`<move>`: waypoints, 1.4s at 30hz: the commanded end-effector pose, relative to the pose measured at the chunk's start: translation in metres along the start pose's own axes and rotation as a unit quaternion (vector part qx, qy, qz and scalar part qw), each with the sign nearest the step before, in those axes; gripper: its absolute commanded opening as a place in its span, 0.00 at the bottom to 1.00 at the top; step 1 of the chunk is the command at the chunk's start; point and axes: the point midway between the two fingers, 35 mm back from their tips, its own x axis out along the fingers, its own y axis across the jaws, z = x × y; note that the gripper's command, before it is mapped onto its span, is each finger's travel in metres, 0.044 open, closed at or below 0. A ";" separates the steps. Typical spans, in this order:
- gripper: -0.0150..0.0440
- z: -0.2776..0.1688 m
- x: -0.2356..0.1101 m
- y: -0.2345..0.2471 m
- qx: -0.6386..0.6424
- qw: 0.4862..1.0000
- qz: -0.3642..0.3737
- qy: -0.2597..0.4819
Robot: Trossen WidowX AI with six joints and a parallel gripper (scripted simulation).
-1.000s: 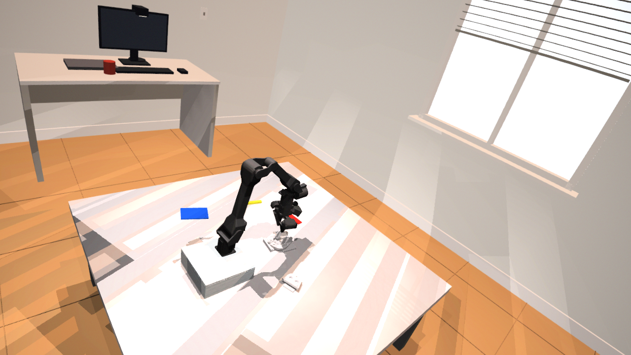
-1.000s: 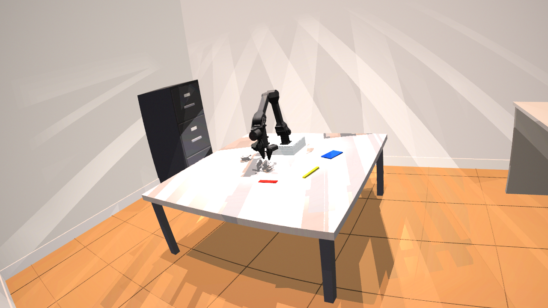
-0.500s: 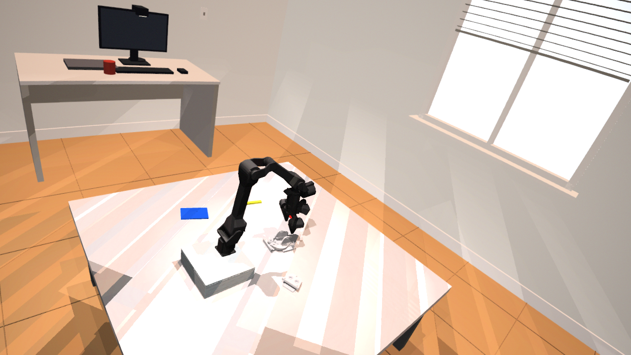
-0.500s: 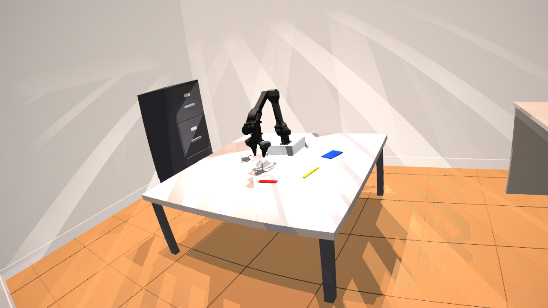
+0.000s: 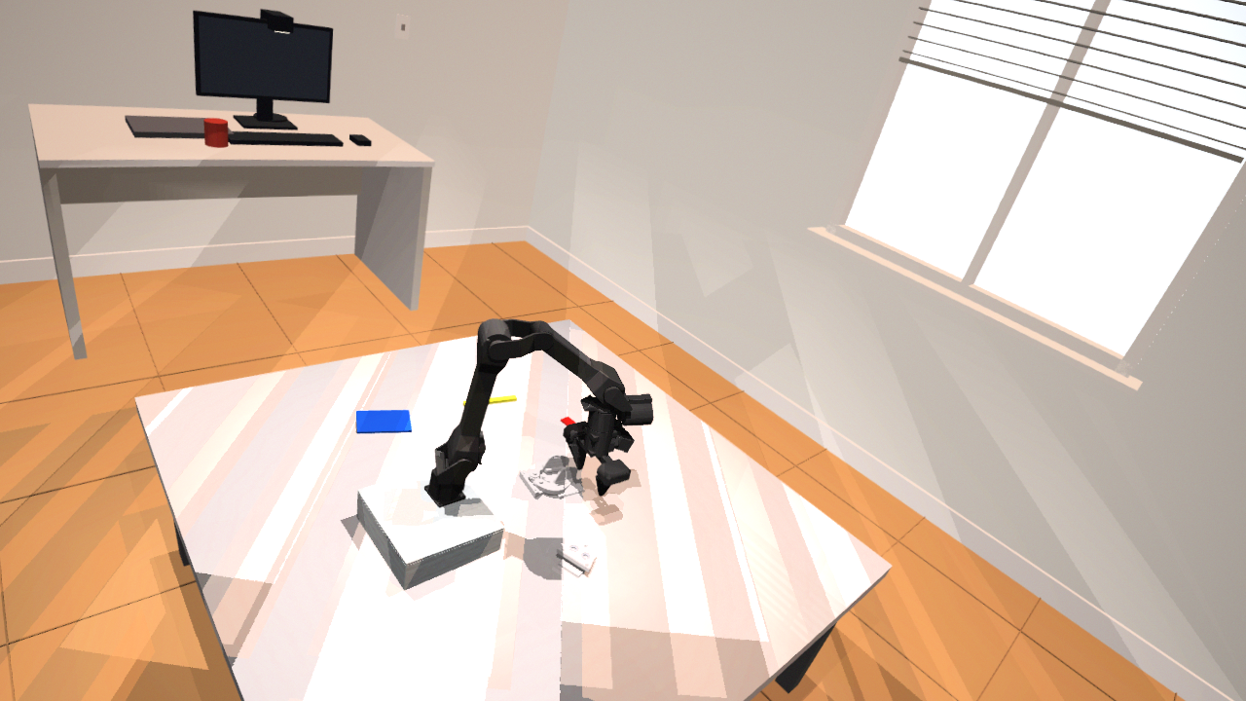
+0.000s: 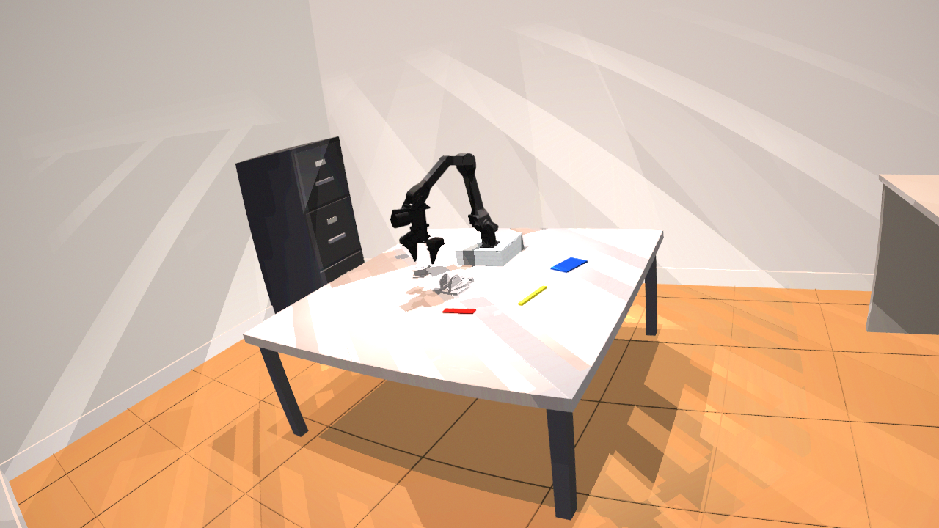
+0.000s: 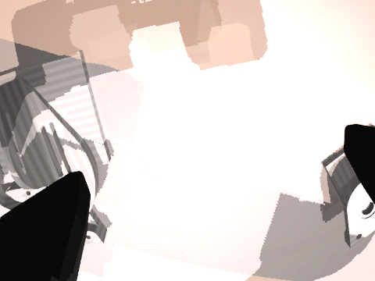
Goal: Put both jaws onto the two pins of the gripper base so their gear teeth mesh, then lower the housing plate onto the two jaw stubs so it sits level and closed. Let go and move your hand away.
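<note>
The light gripper base with its curved grey-white jaws [image 5: 550, 479] [image 6: 452, 283] [image 7: 43, 156] stands on the table. The jaws are at or over the base; whether both sit on their pins and whether the teeth mesh cannot be told. The small white housing plate [image 5: 578, 555] [image 6: 420, 270] [image 7: 356, 222] lies apart from them on the table, partly behind a finger in the wrist view. My gripper [image 5: 590, 477] [image 6: 424, 261] [image 7: 219, 161] is wide open and empty, above the table beside the jaws. In the wrist view one black finger overlaps the base and jaws, the other the housing plate.
A white block [image 5: 453, 527] [image 6: 499, 254] carries the arm's foot. A blue plate [image 5: 383, 422] [image 6: 568, 264], a yellow bar [image 5: 502, 400] [image 6: 532, 295] and a red bar [image 5: 568, 422] [image 6: 458, 311] lie on the table.
</note>
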 end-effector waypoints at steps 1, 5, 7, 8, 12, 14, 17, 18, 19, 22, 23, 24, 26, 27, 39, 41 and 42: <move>1.00 -0.014 -0.001 -0.032 -0.050 0.999 0.002 0.010; 1.00 -0.034 -0.003 -0.067 -0.109 0.994 0.005 0.019; 1.00 -0.045 -0.004 -0.083 -0.138 0.990 0.008 0.023; 1.00 -0.051 -0.004 -0.091 -0.153 0.988 0.009 0.024; 1.00 -0.078 -0.008 -0.119 -0.211 0.977 0.017 0.029; 1.00 -0.088 -0.009 -0.128 -0.229 0.973 0.019 0.030; 1.00 -0.089 -0.009 -0.129 -0.231 0.972 0.020 0.030; 1.00 -0.089 -0.009 -0.129 -0.231 0.972 0.020 0.030; 1.00 -0.089 -0.009 -0.129 -0.231 0.972 0.020 0.030; 1.00 -0.089 -0.007 -0.129 -0.231 0.972 0.020 0.030; 1.00 -0.089 0.000 -0.129 -0.231 0.972 0.020 0.030; 1.00 -0.090 0.011 -0.129 -0.231 0.972 0.020 0.030; 1.00 -0.091 0.029 -0.128 -0.231 0.972 0.020 0.030; 1.00 -0.092 0.031 -0.128 -0.231 0.972 0.020 0.030; 1.00 -0.092 0.042 -0.128 -0.231 0.972 0.020 0.030; 1.00 -0.093 0.045 -0.128 -0.231 0.972 0.020 0.030; 1.00 -0.093 0.047 -0.127 -0.231 0.972 0.020 0.030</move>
